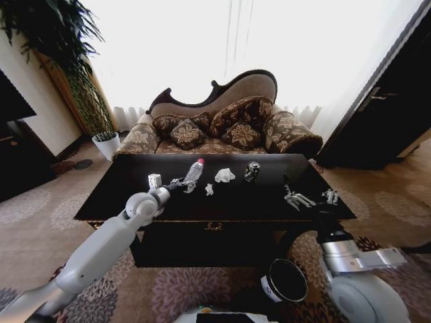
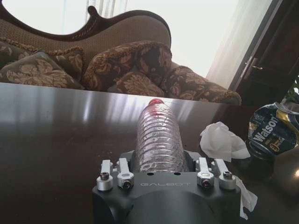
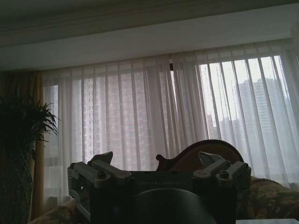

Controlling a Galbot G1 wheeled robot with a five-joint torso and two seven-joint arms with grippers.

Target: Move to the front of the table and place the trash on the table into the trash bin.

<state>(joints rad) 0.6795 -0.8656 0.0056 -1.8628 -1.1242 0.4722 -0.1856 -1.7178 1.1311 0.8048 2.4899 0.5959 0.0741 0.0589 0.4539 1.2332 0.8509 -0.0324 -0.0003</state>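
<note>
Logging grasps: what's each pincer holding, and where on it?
Left pincer grips the bottle around its lower body; right pincer holds nothing.

Table before the sofa, trash near its middle, bin on the floor in front.

The table [image 1: 121, 202] stands before a sofa [image 1: 222, 128]. On it a plastic bottle [image 1: 193, 173] lies left of centre, within the left tool [image 1: 180, 182]. Just right of the bottle lies a small tissue wad [image 1: 209, 190]; behind and right of that, a larger tissue wad [image 1: 224, 175]; farther right, a dented black drink can. The right tool [image 1: 296, 199] is over the table's right part. The trash bin [image 1: 284, 280] stands on the carpet before the table, right of centre. A potted plant [image 1: 106, 144] stands by the sofa's left end.
</note>
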